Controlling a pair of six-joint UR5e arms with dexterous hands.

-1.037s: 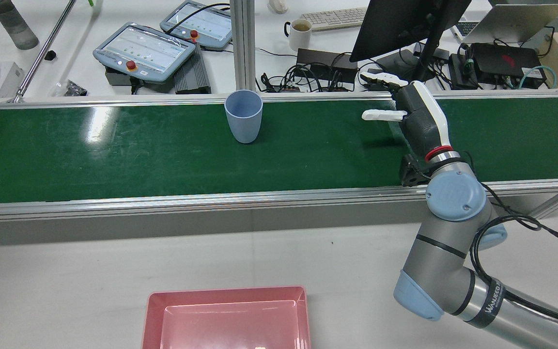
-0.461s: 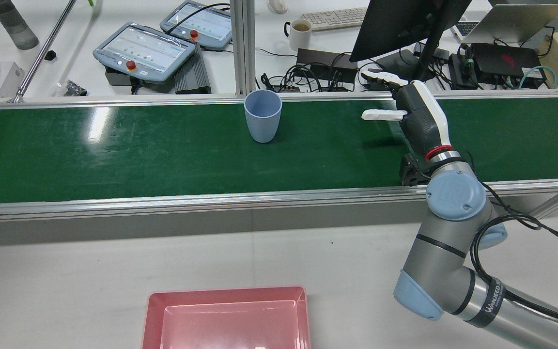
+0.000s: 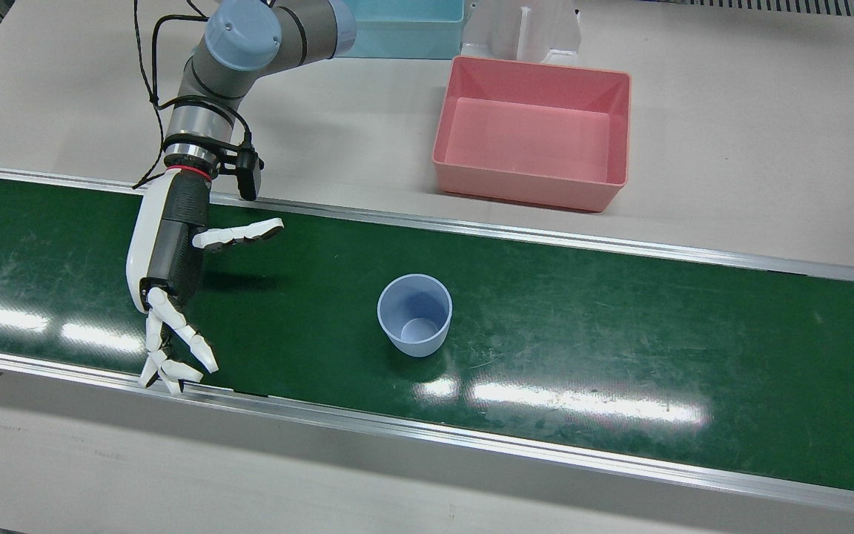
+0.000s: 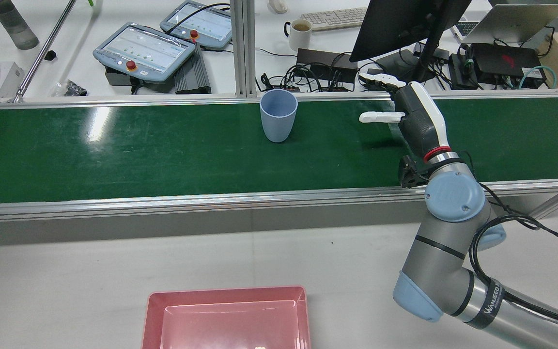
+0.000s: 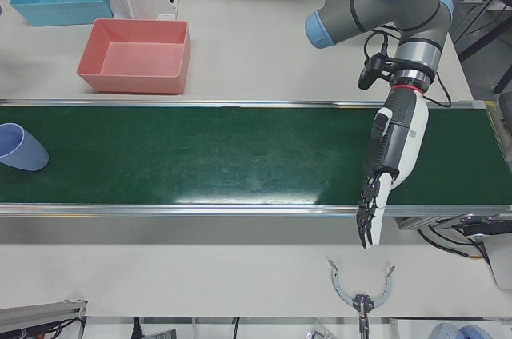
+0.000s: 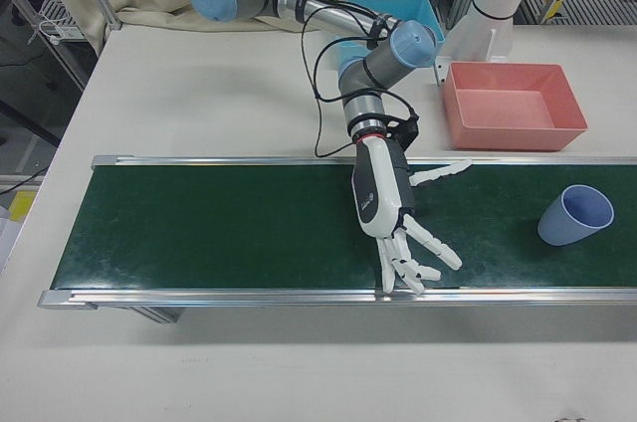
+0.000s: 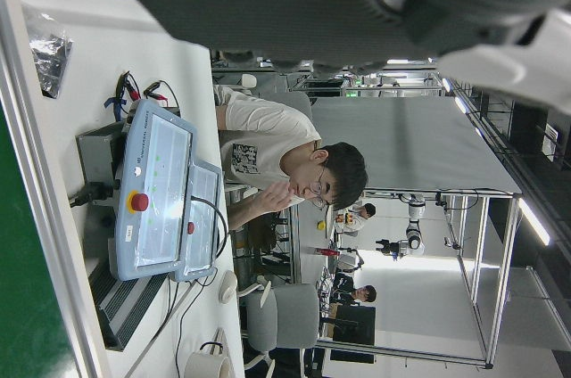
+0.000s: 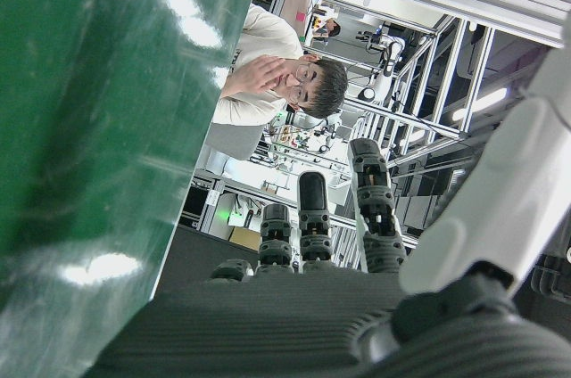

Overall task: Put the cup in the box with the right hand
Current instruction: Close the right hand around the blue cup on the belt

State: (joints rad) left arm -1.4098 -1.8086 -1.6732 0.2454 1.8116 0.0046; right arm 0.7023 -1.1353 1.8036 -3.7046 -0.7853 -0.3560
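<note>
My right hand hovers low over the green belt, spread wide and holding nothing. The fingers reach out toward the far rail and the thumb sticks out sideways toward the cup. I read that as a pocket set up to take the cup side-on. The cup stands upright and mouth up on the belt, toward the far rail. It is well apart from my hand, off to my left with bare green between us, so there's no contact yet. The pink box sits empty on the grey table on my own side of the belt, so the cup will need lifting back over the near rail. My left hand hangs far off at the belt's other end, fingers stretched out and empty, out of the way.
</note>
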